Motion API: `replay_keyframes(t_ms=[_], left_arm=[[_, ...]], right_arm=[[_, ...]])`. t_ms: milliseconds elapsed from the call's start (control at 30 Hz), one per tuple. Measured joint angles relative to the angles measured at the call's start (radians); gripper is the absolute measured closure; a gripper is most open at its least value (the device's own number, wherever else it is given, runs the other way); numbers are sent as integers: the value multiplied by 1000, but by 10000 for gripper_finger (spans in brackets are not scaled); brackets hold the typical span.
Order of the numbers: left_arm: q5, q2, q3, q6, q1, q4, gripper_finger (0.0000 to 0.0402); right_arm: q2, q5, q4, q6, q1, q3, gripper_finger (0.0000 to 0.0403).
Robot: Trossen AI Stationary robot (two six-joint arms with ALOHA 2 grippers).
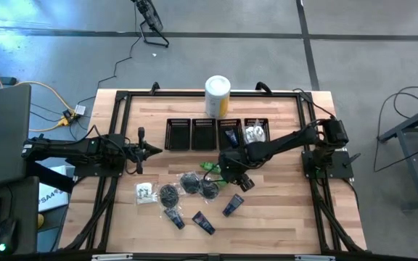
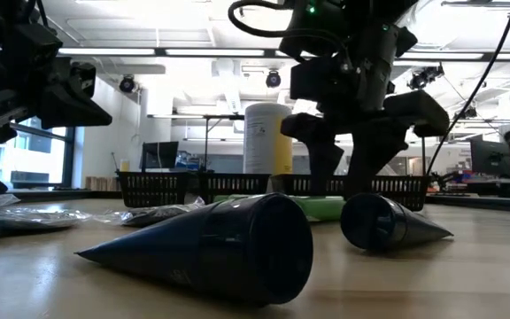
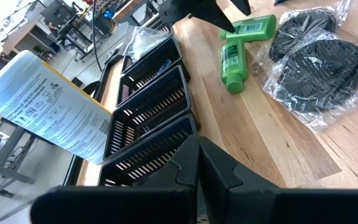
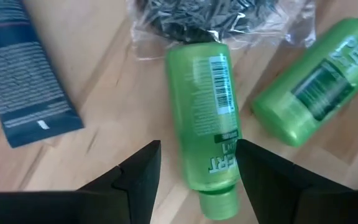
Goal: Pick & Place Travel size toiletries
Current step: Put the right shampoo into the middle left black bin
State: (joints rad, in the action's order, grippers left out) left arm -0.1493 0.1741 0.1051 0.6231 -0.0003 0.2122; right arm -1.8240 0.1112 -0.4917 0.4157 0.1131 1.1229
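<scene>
Right gripper [image 4: 197, 165] hangs with its two dark fingers spread apart, one on each side of a green bottle [image 4: 205, 118] lying flat on the wooden table [image 4: 104, 81]; the fingers straddle it and are not closed on it. In the right wrist view a second green bottle [image 4: 319, 93] lies at an angle at the right of the frame, a dark blue tube [image 4: 23, 68] fills the upper left, and a black bagged bundle [image 4: 216, 15] is cut off at the top edge, touching the first bottle's end.

From overhead, this gripper [image 1: 232, 172] sits just right of frame centre, below a row of four black mesh bins [image 1: 216, 133]. The two bins on the left look empty. The third holds a dark blue item [image 1: 231, 135], and the rightmost holds clear-white sachets [image 1: 255, 133]. A white-and-yellow canister [image 1: 218, 96] stands behind the row.

More toiletries lie to the left and lower left of the gripper: three black bundles [image 1: 189, 185], a clear sachet [image 1: 145, 192] to their left, and three blue tubes [image 1: 203, 222] nearer the bottom of the frame.

Left gripper [image 1: 153, 151] waits at centre left, pinched together and empty.

In the low view a blue tube's capped end [image 2: 237, 248] blocks much of the table, and the bins' contents cannot be made out.
</scene>
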Motion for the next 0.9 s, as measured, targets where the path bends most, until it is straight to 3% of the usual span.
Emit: replay_keyframes(t_ms=[433,733,900], left_arm=[[0,0,0,0,0,0,400],[0,0,-1,0,0,0,400],[0,0,-1,0,0,0,400]], right_arm=[[0,-32,30,-56,-4,0,200],[-31,-33,22,-47,-2,1,124],[-33,-51,-37,-33,-2,0,120]])
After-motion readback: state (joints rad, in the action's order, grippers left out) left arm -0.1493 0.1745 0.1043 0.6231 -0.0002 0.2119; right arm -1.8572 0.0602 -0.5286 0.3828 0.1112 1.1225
